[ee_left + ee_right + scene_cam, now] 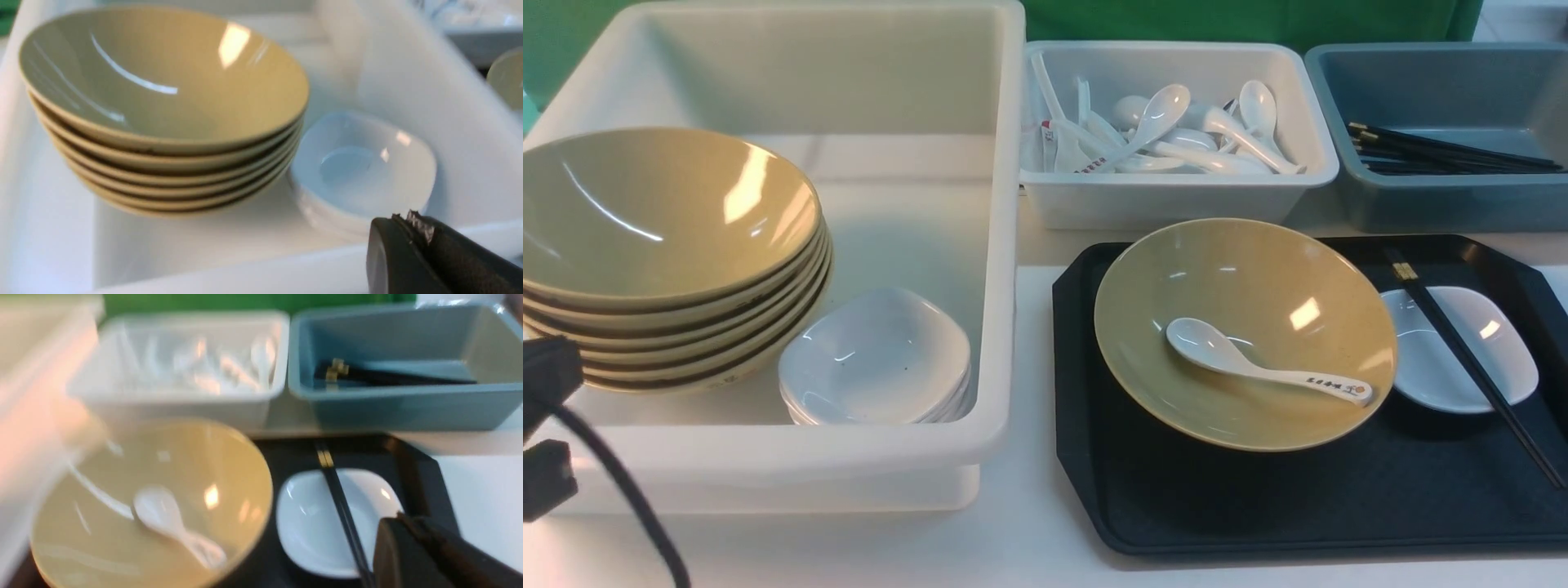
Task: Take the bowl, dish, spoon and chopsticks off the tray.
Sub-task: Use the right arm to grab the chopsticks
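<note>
The black tray (pixel 1217 506) lies at the front right. On it stands the mustard-tan bowl (pixel 1258 269) with the white spoon (pixel 1241 363) lying inside it. To its right sits the small white dish (pixel 1437 367), and the black chopsticks (pixel 1462 351) rest across it. In the right wrist view my right gripper (pixel 398 518) is shut and empty, just off the near corner of the dish (pixel 310 522) and beside the chopsticks (pixel 341 506). My left gripper (pixel 408 218) is shut and empty at the near rim of the big white bin.
A large white bin (pixel 1005 245) at the left holds a stack of bowls (pixel 662 212) and a stack of dishes (pixel 874 359). Behind the tray stand a white bin (pixel 1176 204) of spoons and a grey-blue bin (pixel 1421 208) with chopsticks. A black cable (pixel 621 490) hangs at the front left.
</note>
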Robot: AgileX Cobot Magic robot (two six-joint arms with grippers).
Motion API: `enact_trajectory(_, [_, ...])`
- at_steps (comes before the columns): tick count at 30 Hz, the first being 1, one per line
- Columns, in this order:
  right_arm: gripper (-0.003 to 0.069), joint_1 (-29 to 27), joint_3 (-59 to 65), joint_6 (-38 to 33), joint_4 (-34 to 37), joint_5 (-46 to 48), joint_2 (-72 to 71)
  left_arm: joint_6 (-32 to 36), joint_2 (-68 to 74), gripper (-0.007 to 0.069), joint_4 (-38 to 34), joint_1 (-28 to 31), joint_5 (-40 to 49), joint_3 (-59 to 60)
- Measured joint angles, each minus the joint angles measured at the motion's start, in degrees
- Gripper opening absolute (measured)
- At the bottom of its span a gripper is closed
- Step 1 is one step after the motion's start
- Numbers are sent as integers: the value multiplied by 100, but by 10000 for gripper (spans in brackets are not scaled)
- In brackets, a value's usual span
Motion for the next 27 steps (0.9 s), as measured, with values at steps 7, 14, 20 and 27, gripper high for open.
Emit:
enact_trajectory(7, [33,294,-1786,-1057,-15,1995,1659,14,1369,-11,605,-1243,1267,-1083])
enact_trajectory(14, [35,669,-2473,-1338,-3,2791,2732,146,2519,-11,874,-2892,1288,-1849])
enact_trajectory(20, [79,482,-2527,-1170,-88,2905,3663,150,3423,-11,833,-3741,1069,-2616])
enact_trajectory(27, [330,58,-2796,-1059,-203,2600,4834,218,3981,-11,757,-4150,827,-3070])
